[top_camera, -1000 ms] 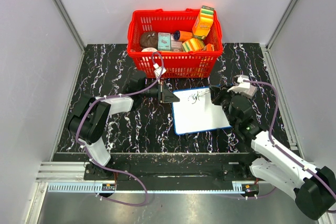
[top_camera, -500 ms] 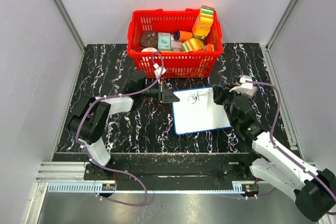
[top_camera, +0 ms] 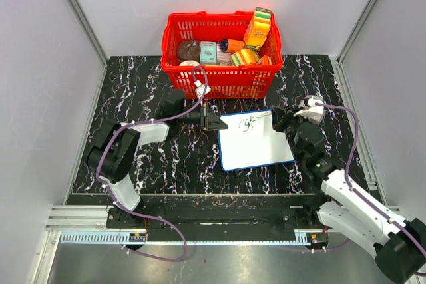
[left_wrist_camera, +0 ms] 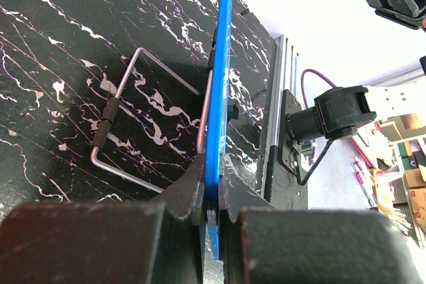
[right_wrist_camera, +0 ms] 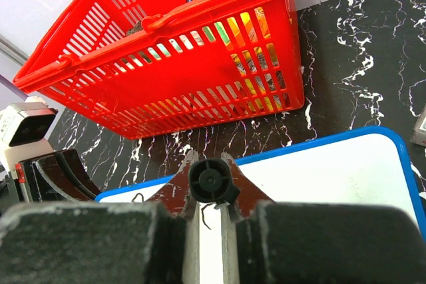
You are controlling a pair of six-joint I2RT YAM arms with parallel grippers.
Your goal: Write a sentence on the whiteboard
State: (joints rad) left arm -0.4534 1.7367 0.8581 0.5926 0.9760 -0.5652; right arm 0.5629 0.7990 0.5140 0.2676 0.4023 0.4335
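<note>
Noting the risks at this stage of writing.

Setup: the left gripper (left_wrist_camera: 212, 179) is pinched tight on the blue rim of the whiteboard (top_camera: 259, 145), at its left edge. The board sits on the black marbled table (top_camera: 143, 84), just in front of the red basket (top_camera: 223, 64). A wire stand (left_wrist_camera: 110, 128) shows under it, and we cannot tell whether it props the board up. The right gripper (right_wrist_camera: 212, 194) is clamped around a black marker (right_wrist_camera: 212, 181), which points down at the far middle part of the board. The sentence (top_camera: 249, 123) is only a few thin strokes along the far edge. We cannot read them.

What could go wrong, in our judgement:
- The board is held on one side only, so pen pressure at the right end may pivot or rock it, more so if the stand lifts it. Strokes would smear or wander.
- The marker may slide or twist in the grip under sideways load, so the tip loses contact and letters break.
- The line runs close to the far rim. We may run out of room and need a new row.
- The right wrist is near the basket wall, so a wide stroke may bump it.
</note>
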